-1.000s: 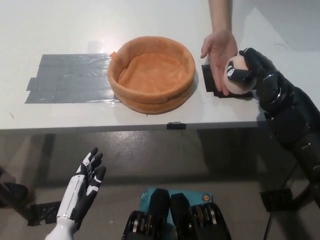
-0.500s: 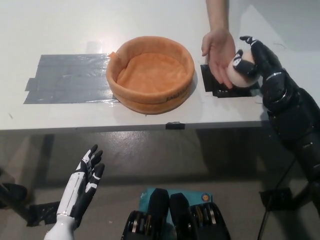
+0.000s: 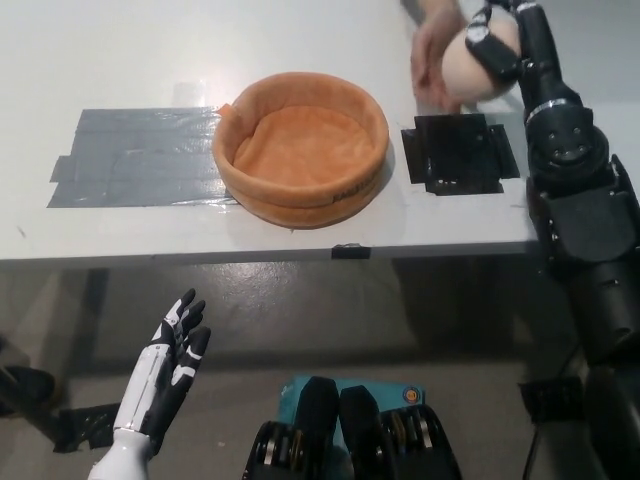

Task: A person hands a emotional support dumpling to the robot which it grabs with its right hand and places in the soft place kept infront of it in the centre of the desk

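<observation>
Since earlier, right hand (image 3: 510, 45) lifts higher, fingers wrapped around the dumpling (image 3: 478, 66); person's hand (image 3: 432, 60) pulls back. Left hand (image 3: 170, 365) hangs open, low.

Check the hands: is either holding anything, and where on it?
The black right hand holds the round, pale peach plush dumpling, fingers wrapped over its upper right side. The white left hand is open, holding nothing.

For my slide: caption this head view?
Black right robot hand holding dumpling beside person's hand, orange basket waiting.
</observation>
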